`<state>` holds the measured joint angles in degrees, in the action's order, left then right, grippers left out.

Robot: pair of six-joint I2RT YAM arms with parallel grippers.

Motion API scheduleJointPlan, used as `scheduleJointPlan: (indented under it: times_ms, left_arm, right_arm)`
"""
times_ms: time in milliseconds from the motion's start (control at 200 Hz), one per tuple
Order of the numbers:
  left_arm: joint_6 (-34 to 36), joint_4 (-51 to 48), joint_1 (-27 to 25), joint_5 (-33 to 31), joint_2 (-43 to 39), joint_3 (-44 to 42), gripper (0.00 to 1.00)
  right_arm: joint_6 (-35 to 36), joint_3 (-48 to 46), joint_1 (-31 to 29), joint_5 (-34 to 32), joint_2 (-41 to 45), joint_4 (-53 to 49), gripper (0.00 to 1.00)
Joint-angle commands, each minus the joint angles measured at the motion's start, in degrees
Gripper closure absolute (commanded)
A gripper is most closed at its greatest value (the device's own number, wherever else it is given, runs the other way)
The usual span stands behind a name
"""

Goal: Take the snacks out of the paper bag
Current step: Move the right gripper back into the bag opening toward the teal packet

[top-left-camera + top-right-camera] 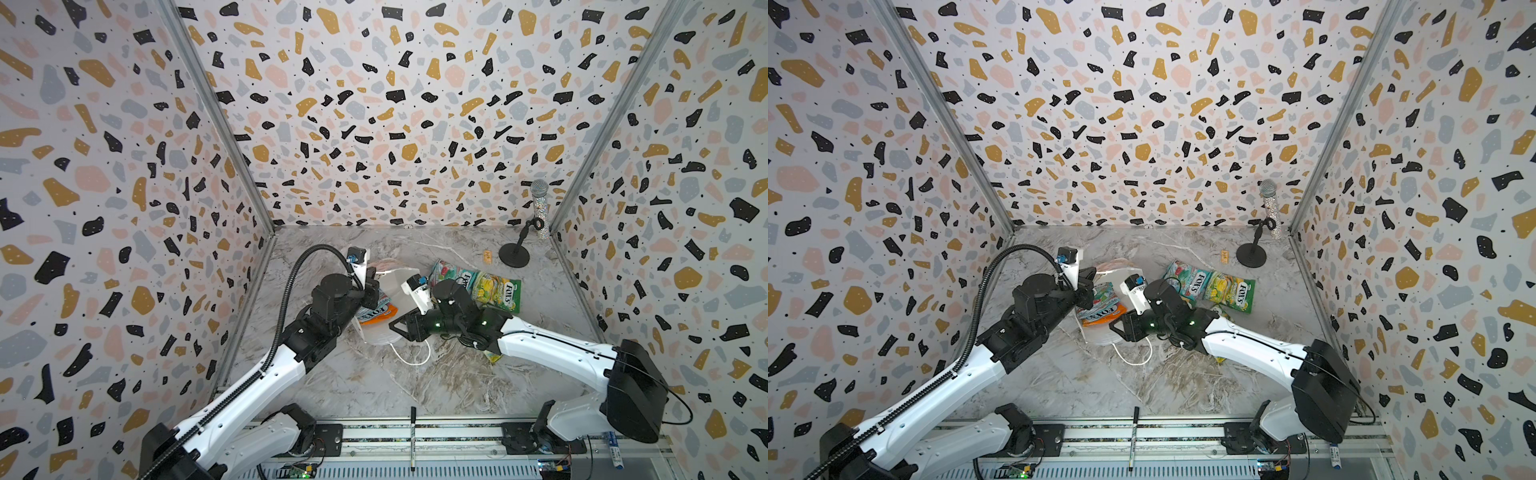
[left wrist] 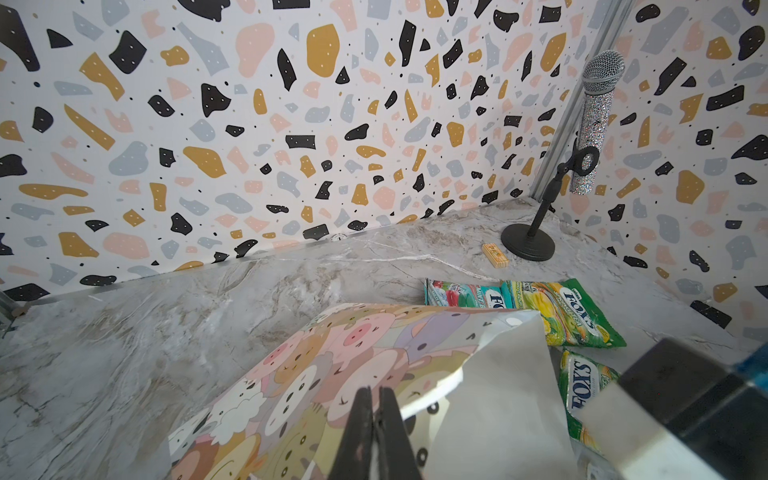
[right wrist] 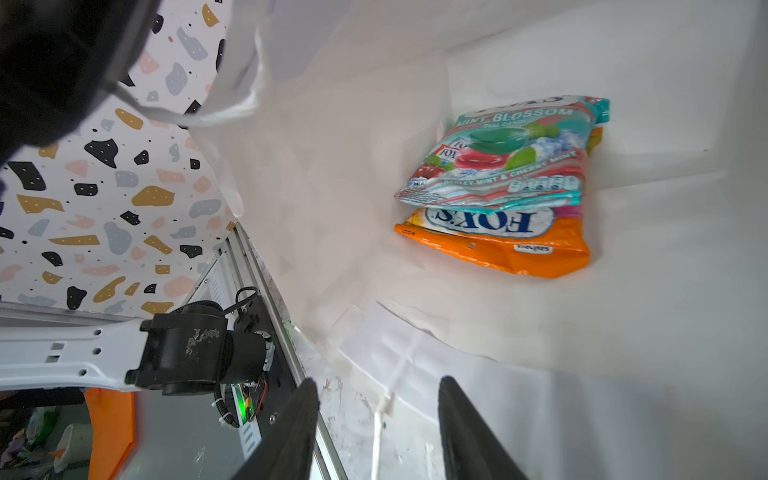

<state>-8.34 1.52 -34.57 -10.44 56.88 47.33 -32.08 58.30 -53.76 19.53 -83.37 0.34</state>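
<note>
While agape, paper bag (image 3: 623,374) with teal-red packet (image 3: 507,153) atop orange packet (image 3: 498,249) inside

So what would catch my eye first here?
The left gripper pinches a cartoon-printed paper bag open mid-table; inside, a teal packet lies on an orange packet. More bright packets lie on the marble table beside it, and a glittery microphone stands in the far right corner.

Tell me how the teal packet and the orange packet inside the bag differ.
The teal packet lies on top; the orange packet lies beneath, partly covered. The teal packet reads MINT BLOSSOM; the orange packet shows a FOX'S logo. Both are glossy and sit inside the paper bag.
</note>
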Motion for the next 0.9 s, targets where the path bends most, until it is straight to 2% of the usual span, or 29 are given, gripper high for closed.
scheduleJointPlan:
  times_ms: [0,150,370,591,891]
  left_arm:
    - [0.16,1.21,-0.06,-0.42,-0.16,0.03,1.00]
    - [0.10,1.20,-0.06,-0.47,-0.24,0.04,1.00]
    - [0.16,1.22,-0.06,-0.63,-0.32,0.04,1.00]
    - [0.21,1.34,-0.06,-0.21,-0.36,0.04,1.00]
    - [0.19,1.49,-0.06,0.24,-0.40,0.04,1.00]
  right_arm:
    - [-1.81,4.59,-1.72,-2.66,-2.79,1.52,0.51]
    - [-5.47,8.84,-3.12,-7.67,-8.40,-0.14,0.51]
    - [-14.97,11.89,-3.36,-12.79,-15.23,-0.21,0.51]
    - [-15.57,17.11,-3.33,-14.59,-21.99,-1.68,0.51]
    - [-18.78,18.51,-2.76,-17.77,-24.21,-1.04,0.50]
